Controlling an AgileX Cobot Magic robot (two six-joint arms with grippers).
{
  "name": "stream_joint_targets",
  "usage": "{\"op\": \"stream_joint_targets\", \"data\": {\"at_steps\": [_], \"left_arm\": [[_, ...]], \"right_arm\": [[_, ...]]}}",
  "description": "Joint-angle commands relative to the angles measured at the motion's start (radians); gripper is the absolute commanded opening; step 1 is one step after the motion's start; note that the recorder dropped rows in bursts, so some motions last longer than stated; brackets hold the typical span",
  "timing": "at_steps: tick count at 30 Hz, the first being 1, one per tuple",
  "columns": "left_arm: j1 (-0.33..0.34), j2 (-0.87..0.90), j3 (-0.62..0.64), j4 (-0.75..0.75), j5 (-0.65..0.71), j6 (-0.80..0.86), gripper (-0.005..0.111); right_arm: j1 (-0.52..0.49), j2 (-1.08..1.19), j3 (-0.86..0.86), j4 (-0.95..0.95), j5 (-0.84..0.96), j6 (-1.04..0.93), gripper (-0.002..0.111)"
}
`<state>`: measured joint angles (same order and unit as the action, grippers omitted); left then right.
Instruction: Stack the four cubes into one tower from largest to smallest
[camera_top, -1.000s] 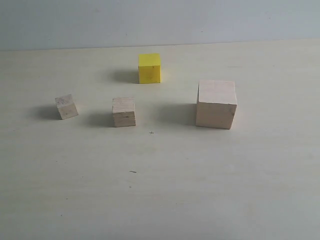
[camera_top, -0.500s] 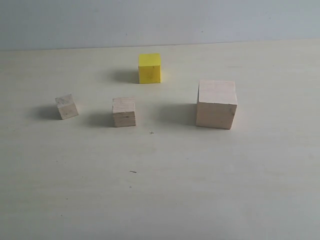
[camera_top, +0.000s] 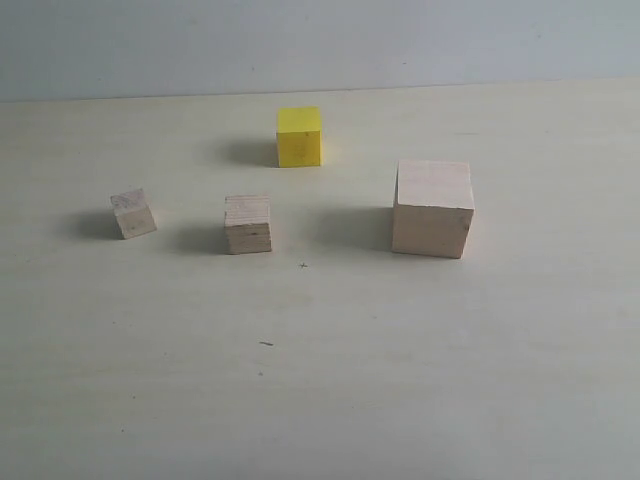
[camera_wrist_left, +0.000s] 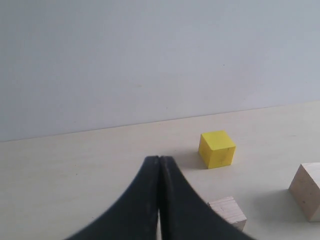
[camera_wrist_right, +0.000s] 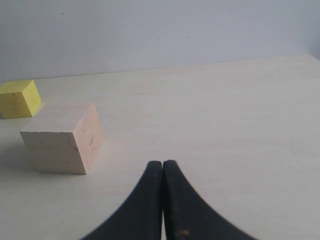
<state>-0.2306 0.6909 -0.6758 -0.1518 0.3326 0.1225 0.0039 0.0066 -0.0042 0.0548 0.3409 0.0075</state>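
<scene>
A pale worktop (camera_top: 400, 390) carries the yellow cube (camera_top: 299, 136) nearest the far edge. Nearer, in a row, well apart: the smallest wood cube (camera_top: 133, 213) toward the left edge, the medium wood cube (camera_top: 248, 223) centrally, and the large wood cube (camera_top: 432, 208) toward the right edge. The left gripper (camera_wrist_left: 159, 159) and right gripper (camera_wrist_right: 163, 163) each have their fingers pressed together, empty.

The black jaws of the left gripper (camera_wrist_left: 159, 159) are pressed together with nothing between them. Beyond their tips, a yellow cube (camera_wrist_left: 216, 149) sits on the pale bench (camera_wrist_left: 60, 190) near a plain grey wall (camera_wrist_left: 150, 60). Closer in, a small pale wood cube (camera_wrist_left: 228, 212) is partly hidden behind the jaws. A larger pale wood cube (camera_wrist_left: 306, 191) is cut off by the frame edge.
</scene>
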Motion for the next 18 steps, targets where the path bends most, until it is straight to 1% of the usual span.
{"op": "stream_joint_targets", "data": {"at_steps": [1,14,18], "left_arm": [[-0.004,0.002,-0.007,0.003,-0.014,0.000,0.000],[-0.004,0.002,-0.007,0.003,-0.016,0.000,0.000],[-0.004,0.029,-0.007,0.003,-0.014,0.000,0.000]], "right_arm": [[-0.007,-0.007,0.004,-0.002,-0.006,-0.008,0.000],[-0.007,-0.007,0.004,-0.004,-0.006,-0.008,0.000],[-0.007,-0.007,0.004,-0.004,-0.006,-0.008,0.000]]}}
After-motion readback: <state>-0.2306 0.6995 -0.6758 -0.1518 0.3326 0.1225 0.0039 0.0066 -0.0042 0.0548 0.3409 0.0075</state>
